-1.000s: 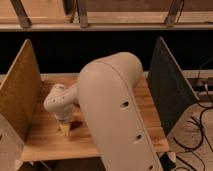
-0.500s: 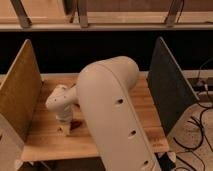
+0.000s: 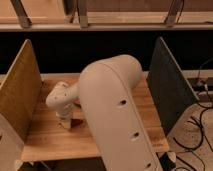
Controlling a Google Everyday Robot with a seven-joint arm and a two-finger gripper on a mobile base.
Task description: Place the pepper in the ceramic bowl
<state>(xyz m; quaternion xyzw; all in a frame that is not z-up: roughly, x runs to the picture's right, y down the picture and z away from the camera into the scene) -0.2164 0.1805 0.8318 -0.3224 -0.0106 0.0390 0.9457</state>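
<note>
Bulky white robot arm fills foreground, covering desk middle. Hand closed, tips down on light wooden desk, left part. Pepper hidden; whether held, cannot tell. Tan side panel left, dark grey side panel right. Black cables on floor right. Dark wall behind.

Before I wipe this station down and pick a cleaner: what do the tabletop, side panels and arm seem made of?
Tabletop: light wood, faint plank lines. Left panel: tan, speckled, perhaps cork or chipboard. Right panel: dark grey, matte, maybe felt. Arm: smooth cream shell, likely plastic. Its pincer, shut, hangs low by the left panel.
</note>
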